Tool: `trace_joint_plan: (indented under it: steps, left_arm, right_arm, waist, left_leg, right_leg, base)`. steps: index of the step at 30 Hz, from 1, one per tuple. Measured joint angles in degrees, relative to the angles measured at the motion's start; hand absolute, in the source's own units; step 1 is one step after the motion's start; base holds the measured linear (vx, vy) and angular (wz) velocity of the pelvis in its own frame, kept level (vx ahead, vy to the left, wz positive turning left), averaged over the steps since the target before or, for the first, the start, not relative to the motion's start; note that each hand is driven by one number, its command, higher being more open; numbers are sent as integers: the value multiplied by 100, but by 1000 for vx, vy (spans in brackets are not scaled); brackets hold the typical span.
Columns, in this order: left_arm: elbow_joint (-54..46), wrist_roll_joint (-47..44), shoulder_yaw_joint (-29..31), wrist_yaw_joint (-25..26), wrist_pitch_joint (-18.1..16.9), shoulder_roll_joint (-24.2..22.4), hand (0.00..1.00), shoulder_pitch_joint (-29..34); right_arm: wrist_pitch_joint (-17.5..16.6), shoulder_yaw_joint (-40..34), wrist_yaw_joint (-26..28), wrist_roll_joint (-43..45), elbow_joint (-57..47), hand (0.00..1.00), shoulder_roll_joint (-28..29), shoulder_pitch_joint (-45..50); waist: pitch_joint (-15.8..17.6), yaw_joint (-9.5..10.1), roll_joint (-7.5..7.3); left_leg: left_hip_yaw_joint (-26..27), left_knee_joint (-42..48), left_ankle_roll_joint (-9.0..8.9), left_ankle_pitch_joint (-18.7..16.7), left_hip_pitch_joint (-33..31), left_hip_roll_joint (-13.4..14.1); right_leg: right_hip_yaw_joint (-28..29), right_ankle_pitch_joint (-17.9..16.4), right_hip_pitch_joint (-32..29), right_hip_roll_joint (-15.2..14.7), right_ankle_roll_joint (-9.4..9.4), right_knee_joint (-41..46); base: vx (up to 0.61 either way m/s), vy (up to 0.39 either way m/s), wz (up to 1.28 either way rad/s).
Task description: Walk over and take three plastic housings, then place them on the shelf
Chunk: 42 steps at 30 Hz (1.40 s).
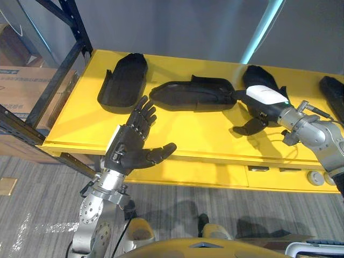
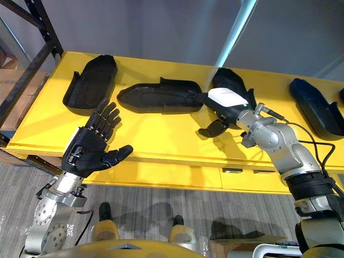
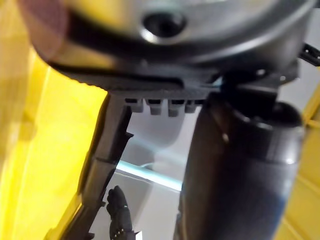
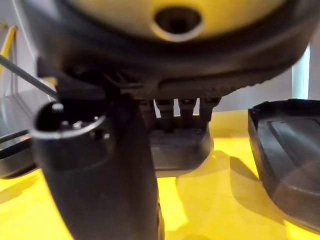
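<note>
Several black plastic housings lie on the yellow shelf (image 1: 80, 129): one at the left (image 1: 124, 79), a long one in the middle (image 1: 193, 94), one further right (image 2: 228, 79) and one at the far right (image 2: 317, 107). My right hand (image 2: 228, 99), with a white cover on its back, hovers over the third housing (image 4: 182, 145). Its straight fingers (image 4: 185, 112) are at the middle housing's right end and its thumb (image 2: 214, 129) stands apart over the shelf. My left hand (image 1: 131, 145) hovers open at the shelf's front edge, just short of the left housing, holding nothing.
A dark rack upright (image 1: 70, 48) rises at the shelf's left end, with cardboard boxes (image 1: 21, 86) behind it. Drawer fronts (image 1: 269, 174) sit below the shelf's front edge. Bare yellow surface runs along the front of the shelf. Grey floor lies below.
</note>
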Motion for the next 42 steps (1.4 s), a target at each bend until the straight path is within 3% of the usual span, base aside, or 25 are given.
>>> trace_joint_plan:
  steps: [5,17,23,26,30,33,34,37,42]
  left_arm:
    - [-5,0,4,6,-8,-5,100,-29]
    - [-21,2,76,11,-31,-4,100,-116]
    - [-51,3,121,6,-44,-5,100,-148]
    - [-52,5,119,7,-47,-13,100,-177]
    - [-118,17,107,11,-46,-114,100,-198]
    - [-257,17,71,30,-46,-252,100,-198]
    - [-312,19,4,104,-46,-292,100,-206]
    - [-313,45,-165,238,-34,-379,100,-241]
    - [-313,240,-277,424,45,-499,100,-241]
  right_arm:
    - [92,8,14,36,90,0,82,-248]
    - [-193,8,-163,90,158,0,257,-399]
    - [-47,-140,-425,92,123,0,643,-355]
    - [307,-481,-487,100,-217,0,985,-87]
    - [1150,-889,-525,336,-861,0,1671,246]
    - [1888,-1089,-647,553,-1383,0,2207,497]
    - [2386,-1109,-739,734,-1623,0,2541,580]
    - [3158,-1102,-794,773,-2026,0,3057,795]
    - [3828,-811,-796,665,-2488,0,3401,1022]
  waist:
    - [160,8,125]
    - [426,25,83]
    - [500,10,62]
    - [504,27,60]
    - [505,-16,59]
    - [505,-15,59]
    - [503,-23,58]
    - [501,-25,59]
    - [489,-129,50]
  left_leg:
    - [-73,46,21,-13,-57,0]
    - [-208,199,26,-79,-213,-2]
    - [-210,209,30,-92,-214,0]
    - [-206,225,31,-112,-214,0]
    - [-159,285,42,-130,-207,2]
    - [-75,286,31,-151,-143,3]
    - [-12,287,30,-214,-65,4]
    - [149,288,26,-273,78,3]
    - [279,279,15,-303,277,4]
  right_leg:
    - [-70,-11,14,0,-11,4]
    - [-179,-28,28,1,-30,8]
    - [-184,-46,25,1,-51,13]
    - [-181,-49,29,1,-53,12]
    - [-135,-49,24,-2,-53,10]
    - [-52,-49,24,-9,-53,12]
    - [6,-49,49,-15,-54,14]
    - [143,-50,65,-31,-53,32]
    - [256,-83,131,-43,-49,87]
  base:
    - [-20,-8,6]
    - [-1,-6,4]
    - [0,0,0]
    - [0,0,0]
    - [18,-3,-6]
    - [14,4,-14]
    - [13,7,-21]
    - [6,9,-25]
    - [-8,-2,-15]
